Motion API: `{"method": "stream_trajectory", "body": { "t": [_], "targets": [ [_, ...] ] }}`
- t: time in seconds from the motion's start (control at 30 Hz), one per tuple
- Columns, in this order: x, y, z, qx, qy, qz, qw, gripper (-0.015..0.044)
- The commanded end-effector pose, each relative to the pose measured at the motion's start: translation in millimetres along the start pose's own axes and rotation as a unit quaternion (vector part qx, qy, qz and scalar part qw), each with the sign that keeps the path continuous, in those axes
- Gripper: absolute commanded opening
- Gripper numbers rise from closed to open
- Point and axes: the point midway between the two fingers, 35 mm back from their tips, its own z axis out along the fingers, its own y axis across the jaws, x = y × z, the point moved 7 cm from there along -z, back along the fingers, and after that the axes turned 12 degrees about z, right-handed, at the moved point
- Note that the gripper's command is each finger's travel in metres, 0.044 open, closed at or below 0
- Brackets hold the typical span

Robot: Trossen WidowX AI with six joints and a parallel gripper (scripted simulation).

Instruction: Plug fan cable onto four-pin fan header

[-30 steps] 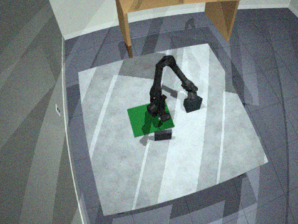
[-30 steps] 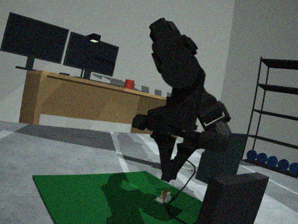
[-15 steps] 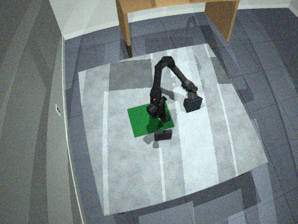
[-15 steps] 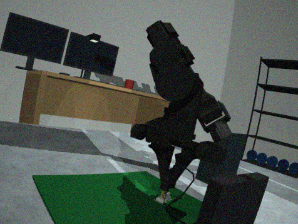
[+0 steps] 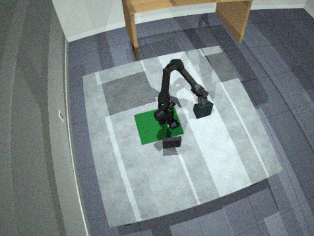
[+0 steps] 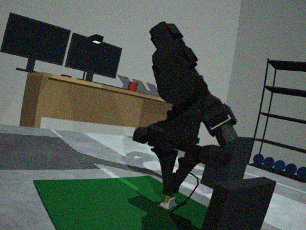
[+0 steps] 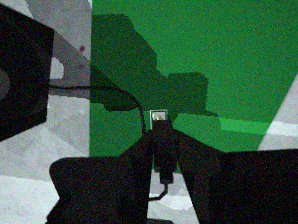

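The green board (image 5: 145, 125) (image 6: 90, 205) (image 7: 240, 65) lies flat. The small pale fan header (image 6: 168, 204) (image 7: 159, 114) stands on it, with brass-coloured pins showing in the exterior view and the wrist view. My gripper (image 6: 170, 192) (image 7: 161, 133) is shut on the dark cable plug (image 7: 164, 147), pointing down right above the header. The pins show below the fingertips in the exterior view. The plug's lower end is dark and mostly hidden there; whether it touches the pin tops I cannot tell. The thin black cable (image 6: 197, 184) (image 7: 112, 89) loops off to the side.
A dark upright block (image 5: 172, 142) (image 6: 239, 205) (image 7: 25, 75) stands beside the board's edge, close to the gripper. The arm's dark base (image 5: 202, 110) is beyond the board. A wooden desk (image 5: 185, 6) (image 6: 90, 106) and a black shelf rack (image 6: 286, 90) stand farther back.
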Motion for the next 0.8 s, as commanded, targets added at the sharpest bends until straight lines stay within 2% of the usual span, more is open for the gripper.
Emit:
{"method": "stream_trajectory", "body": {
  "t": [0.0, 0.77],
  "targets": [
    [-0.8, -0.6, 0.2, 0.002, -0.002, 0.000, 1.000, 0.0000],
    [-0.2, 0.0, 5.5, 0.002, -0.002, -0.001, 1.000, 0.0000]
  ]
}}
